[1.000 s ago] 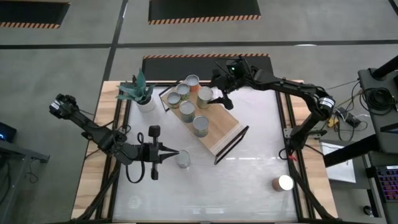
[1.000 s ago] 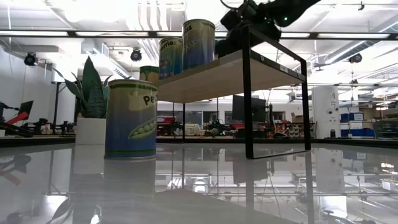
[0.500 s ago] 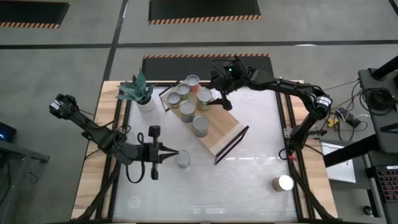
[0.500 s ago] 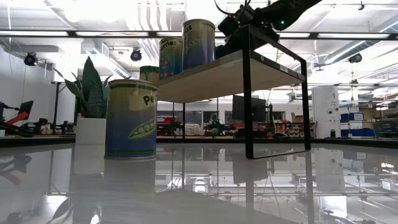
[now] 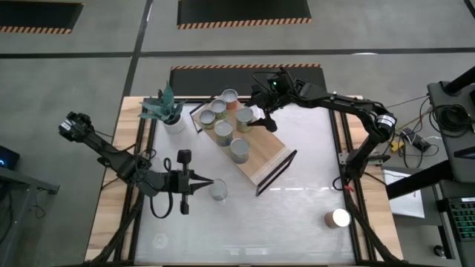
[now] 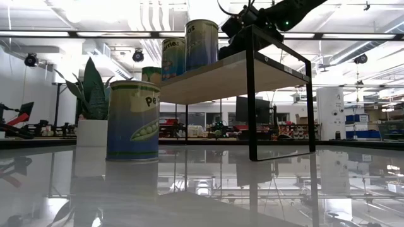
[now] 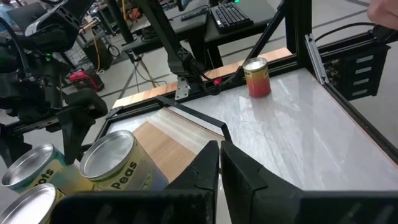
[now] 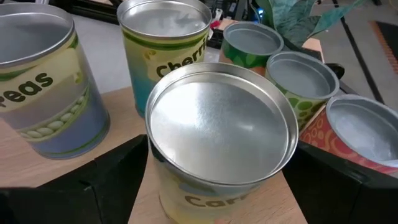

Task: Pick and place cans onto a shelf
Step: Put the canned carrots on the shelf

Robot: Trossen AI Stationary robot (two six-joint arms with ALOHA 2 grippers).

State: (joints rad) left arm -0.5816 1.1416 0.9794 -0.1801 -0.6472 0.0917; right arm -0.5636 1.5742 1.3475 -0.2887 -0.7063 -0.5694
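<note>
Right gripper point(image 5: 256, 117) opened wider — shifted slightly toward the cans point(image 5: 243, 116).

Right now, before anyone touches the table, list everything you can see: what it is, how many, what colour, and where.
shelf: one, light wood with a black wire frame, set diagonally mid-table
cans on the shelf: six, silvery tops, clustered toward its plant end
can near the left arm: one, silvery top, on the tabletop
can at the right corner: one, bright top, alone by the table's right edge
plant: one, green in a white pot, beside the shelf
table: one, white
left end effector: shut, beside the lone can
right end effector: open, astride one shelf can
</note>
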